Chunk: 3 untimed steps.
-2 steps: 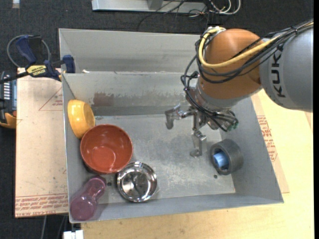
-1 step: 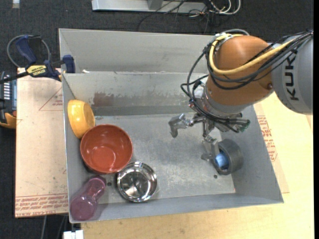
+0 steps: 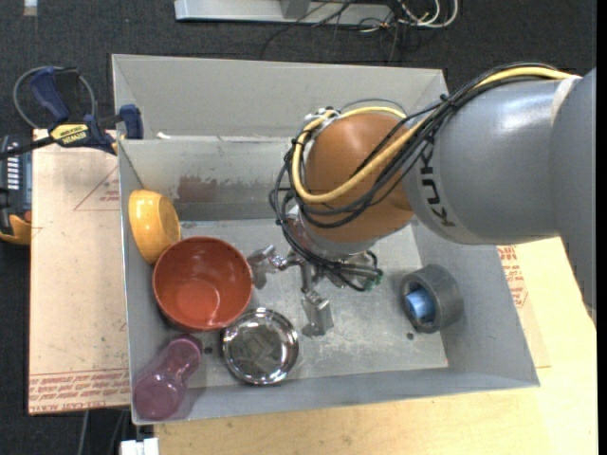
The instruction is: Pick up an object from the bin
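Note:
My gripper [image 3: 290, 288] hangs under the orange wrist cover near the middle of the bin, open. One finger [image 3: 263, 259] points left toward the orange-red bowl [image 3: 201, 284]. The other finger [image 3: 317, 314] reaches down beside the shiny metal bowl [image 3: 259, 347]. Only bare bin floor lies between the two fingers. A thin dark green wire-like thing [image 3: 360, 275] lies just right of the gripper, partly hidden under the wrist cover.
A yellow cup [image 3: 152, 222] lies on its side against the left wall. A purple cup [image 3: 167, 379] rests in the front left corner. A grey tape roll with a blue core [image 3: 429, 298] sits at the right. The arm covers the bin's back right.

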Motion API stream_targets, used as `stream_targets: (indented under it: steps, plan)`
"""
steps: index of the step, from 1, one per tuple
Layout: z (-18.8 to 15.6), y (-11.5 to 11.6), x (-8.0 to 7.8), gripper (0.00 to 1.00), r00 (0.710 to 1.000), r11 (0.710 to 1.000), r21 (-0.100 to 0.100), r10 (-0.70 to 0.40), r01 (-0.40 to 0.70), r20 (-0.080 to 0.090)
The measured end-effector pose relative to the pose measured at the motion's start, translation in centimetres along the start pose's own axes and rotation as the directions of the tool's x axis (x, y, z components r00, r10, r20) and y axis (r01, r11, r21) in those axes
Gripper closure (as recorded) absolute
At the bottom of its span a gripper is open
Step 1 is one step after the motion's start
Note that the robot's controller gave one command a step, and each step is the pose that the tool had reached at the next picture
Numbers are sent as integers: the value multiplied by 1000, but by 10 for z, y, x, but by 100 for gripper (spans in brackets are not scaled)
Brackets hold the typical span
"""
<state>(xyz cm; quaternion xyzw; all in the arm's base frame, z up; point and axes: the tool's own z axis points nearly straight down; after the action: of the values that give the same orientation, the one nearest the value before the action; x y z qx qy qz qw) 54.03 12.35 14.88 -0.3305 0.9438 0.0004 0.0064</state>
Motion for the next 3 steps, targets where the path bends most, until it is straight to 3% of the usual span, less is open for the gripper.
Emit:
stream_targets:
  steps: [1, 2, 3]
  plan:
    - [-65, -113, 42, 0, 948, 948, 14, -319, 319, 3]
    - [-23, 2, 16, 0, 977, 977, -1, -211, 211, 2]
    - [-44, -84, 8, 0, 927, 927, 17, -376, 376, 4]
